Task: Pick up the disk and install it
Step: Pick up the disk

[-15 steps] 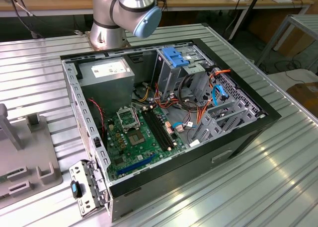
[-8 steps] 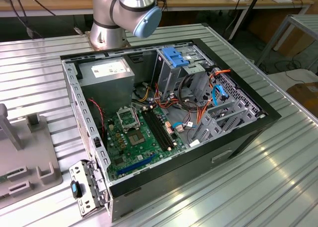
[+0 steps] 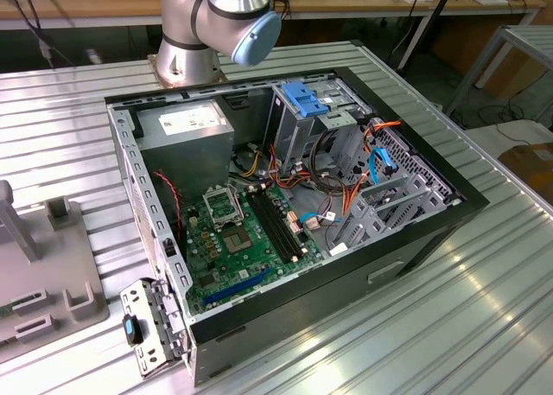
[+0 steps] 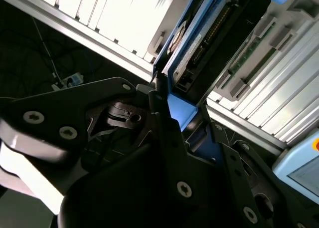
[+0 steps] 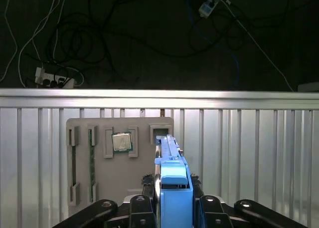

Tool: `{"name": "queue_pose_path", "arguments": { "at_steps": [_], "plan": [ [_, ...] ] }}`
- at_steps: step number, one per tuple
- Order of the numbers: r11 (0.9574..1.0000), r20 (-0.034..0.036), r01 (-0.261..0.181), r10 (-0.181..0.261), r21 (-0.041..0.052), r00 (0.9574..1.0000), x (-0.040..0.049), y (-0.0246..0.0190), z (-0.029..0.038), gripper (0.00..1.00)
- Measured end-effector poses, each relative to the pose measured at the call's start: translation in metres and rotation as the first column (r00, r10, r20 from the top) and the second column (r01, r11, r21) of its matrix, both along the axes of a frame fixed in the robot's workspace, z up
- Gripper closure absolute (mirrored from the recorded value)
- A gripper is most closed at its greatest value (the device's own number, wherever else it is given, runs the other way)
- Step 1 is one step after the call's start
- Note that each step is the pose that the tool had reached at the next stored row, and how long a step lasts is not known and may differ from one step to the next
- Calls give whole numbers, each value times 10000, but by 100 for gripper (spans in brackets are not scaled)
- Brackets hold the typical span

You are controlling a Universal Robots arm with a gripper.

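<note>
I have the gripper (image 5: 172, 200) clamped on the disk (image 5: 168, 150), with the fingers pressing its blue rails from both sides in both wrist views. The disk stands on edge in the grip over the grey tray (image 5: 124, 183) on the ribbed table (image 5: 259, 158), near a chip (image 5: 121, 141) seated there. The disk does not touch the tray. In the exterior view, the open case (image 3: 346, 300) lies beside the arm's base (image 3: 207, 23).
</note>
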State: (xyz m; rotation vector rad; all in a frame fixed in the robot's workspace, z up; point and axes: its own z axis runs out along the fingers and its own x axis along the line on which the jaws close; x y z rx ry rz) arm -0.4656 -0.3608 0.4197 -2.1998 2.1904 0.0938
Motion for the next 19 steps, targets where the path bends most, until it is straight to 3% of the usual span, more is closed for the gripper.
{"name": "queue_pose_path", "arguments": {
  "at_steps": [3, 6, 9, 12, 14, 15, 19],
  "plan": [
    [10000, 1, 0, 0, 0, 10000, 0, 0, 87, 63],
    [10000, 1, 0, 0, -1, 10000, 0, 0, 273, 63],
    [10000, 1, 0, 0, -1, 10000, 0, 0, 370, 63],
    [10000, 1, 0, 0, -2, 10000, 1, 0, 537, 63],
    [10000, 1, 0, 0, -2, 10000, 1, 0, 597, 63],
    [10000, -1, 0, 0, -3, 10000, 1, 0, 672, 63],
    [10000, 0, 0, 0, -3, 10000, 1, 0, 739, 63]
  ]
}}
